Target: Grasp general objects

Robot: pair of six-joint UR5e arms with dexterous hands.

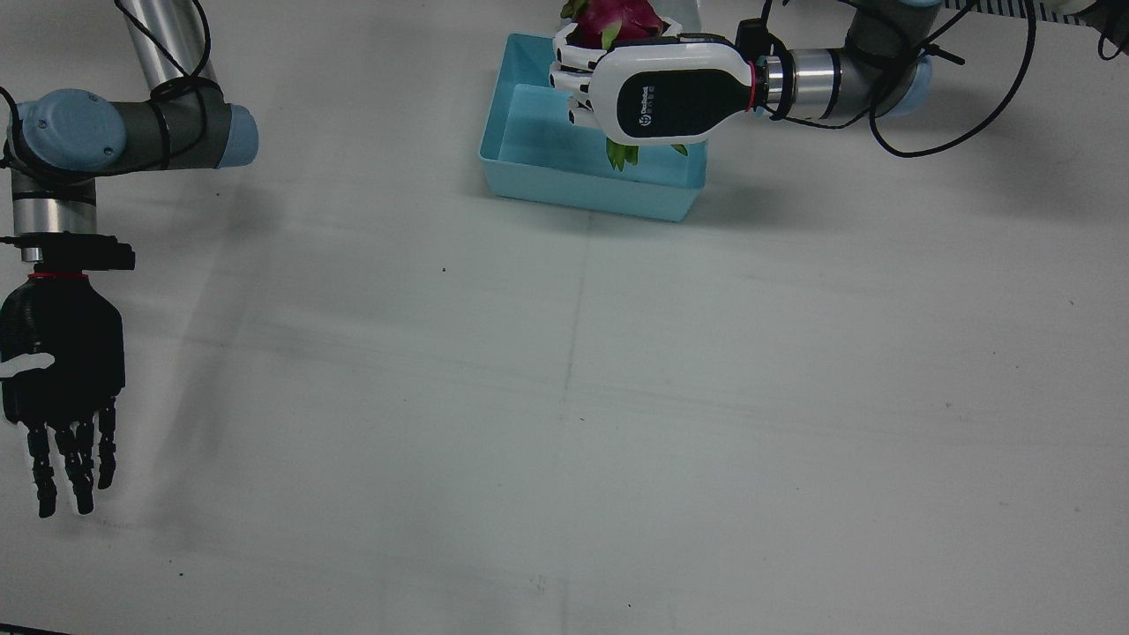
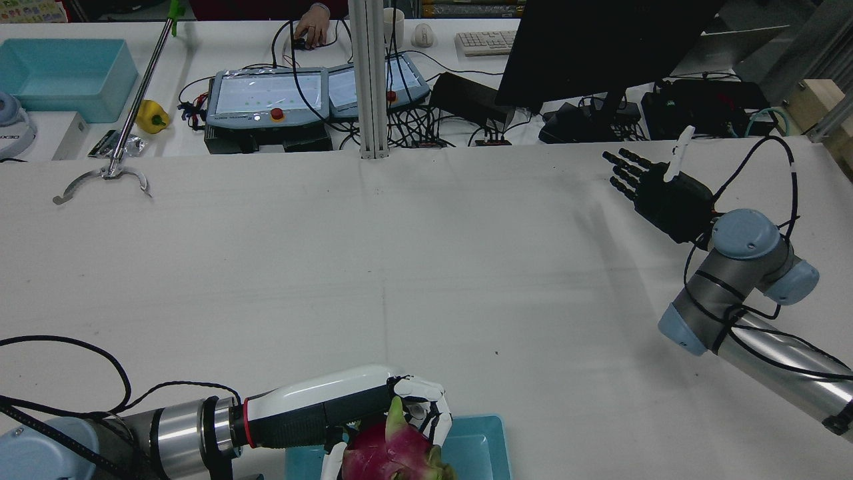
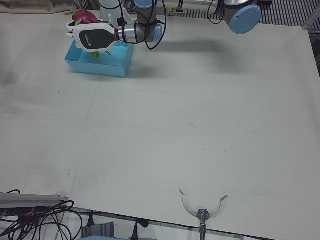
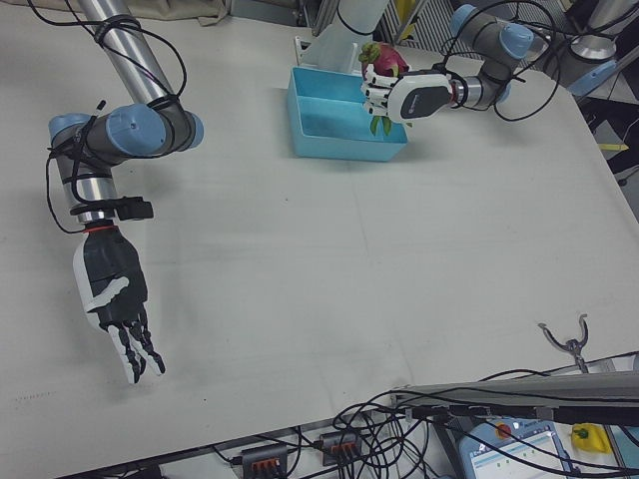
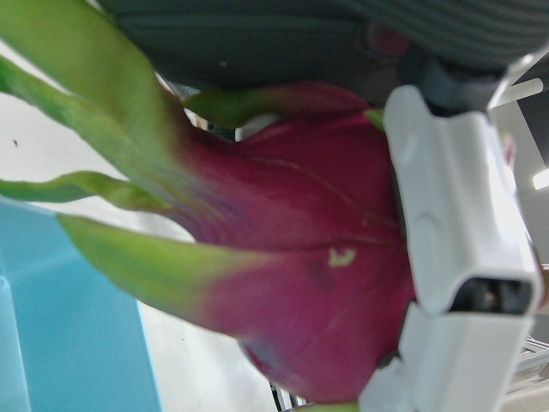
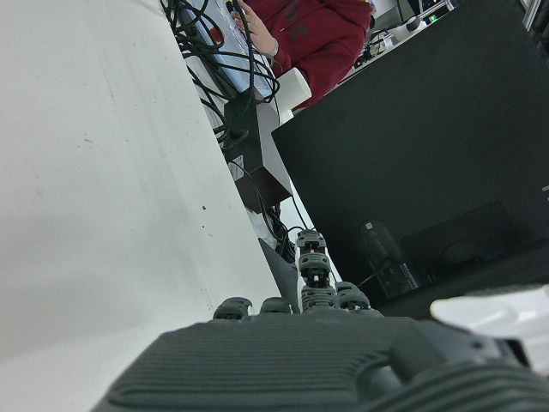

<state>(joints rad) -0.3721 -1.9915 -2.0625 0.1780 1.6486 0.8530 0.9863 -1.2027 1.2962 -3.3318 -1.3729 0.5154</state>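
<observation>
A magenta dragon fruit [image 1: 617, 16] with green scales is held in my white left hand [image 1: 657, 93], whose fingers curl around it. The fruit hangs above the robot-side part of a light blue bin [image 1: 582, 190] near the table's robot-side edge. The rear view shows the same left hand [image 2: 340, 403] shut on the dragon fruit [image 2: 393, 453] over the bin [image 2: 476, 447]. The left hand view is filled by the dragon fruit [image 5: 317, 257], with a white finger [image 5: 446, 232] pressed on it. My black right hand [image 1: 60, 379] hovers far off over bare table, fingers spread and holding nothing.
A metal grabber claw [image 2: 103, 177] rests on the table's operator-side edge. Behind it, a desk carries a second blue bin [image 2: 66, 77], a yellow pepper [image 2: 152, 117], teach pendants [image 2: 266, 100], cables and a dark monitor [image 2: 600, 47]. A person's hand [image 2: 312, 30] rests there.
</observation>
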